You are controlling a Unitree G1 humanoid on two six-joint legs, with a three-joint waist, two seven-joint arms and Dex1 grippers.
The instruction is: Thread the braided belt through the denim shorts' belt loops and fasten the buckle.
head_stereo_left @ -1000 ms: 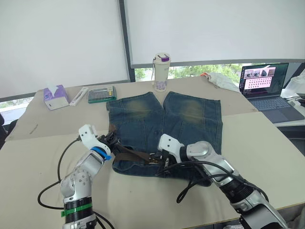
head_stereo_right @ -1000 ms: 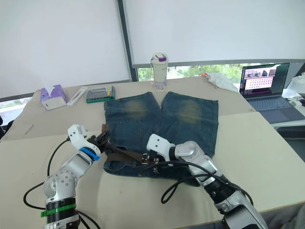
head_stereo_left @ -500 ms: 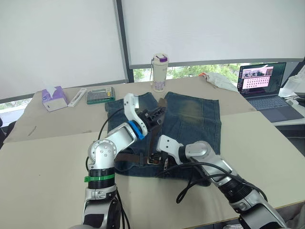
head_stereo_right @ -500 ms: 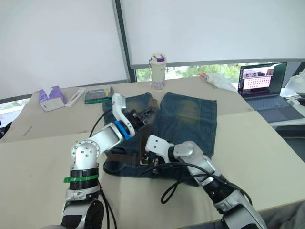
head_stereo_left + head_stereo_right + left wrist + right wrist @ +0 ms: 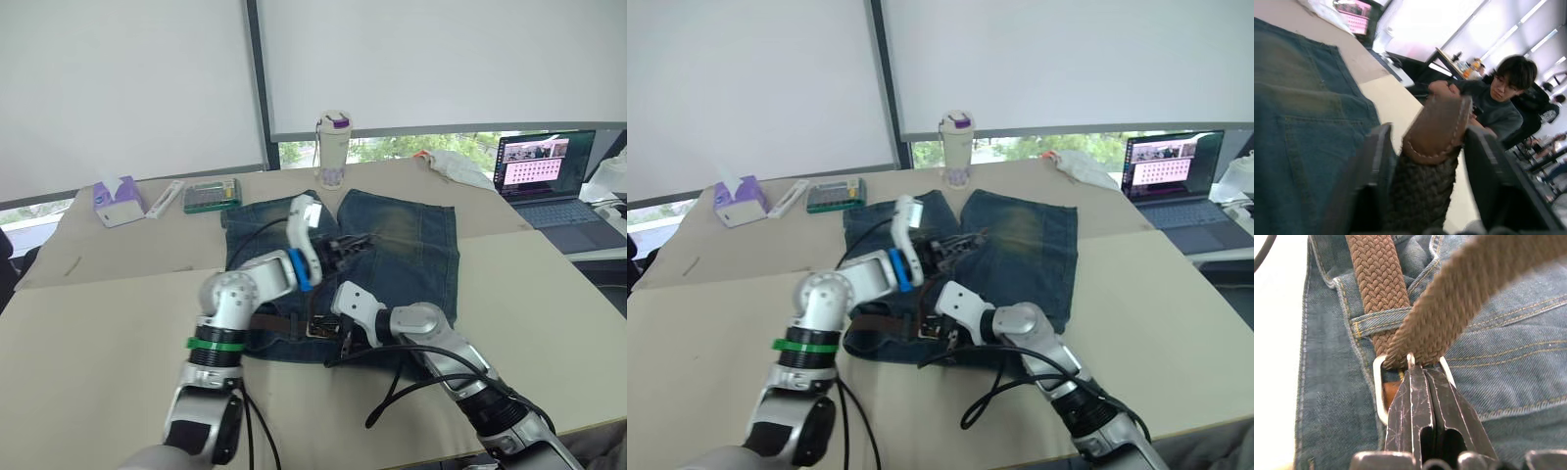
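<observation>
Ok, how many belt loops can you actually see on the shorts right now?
1. A single belt loop shows in the right wrist view, crossing the braided belt just above the buckle on the denim shorts. Others may be hidden under the arms.

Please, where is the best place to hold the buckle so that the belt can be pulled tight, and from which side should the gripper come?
Probably the buckle's bare silvery side bar, or the brown leather trim behind it. The braided belt runs up out of the frame and covers its top, and the right gripper is shut at the centre pin. So come in low from the waistband edge of the denim shorts.
</observation>
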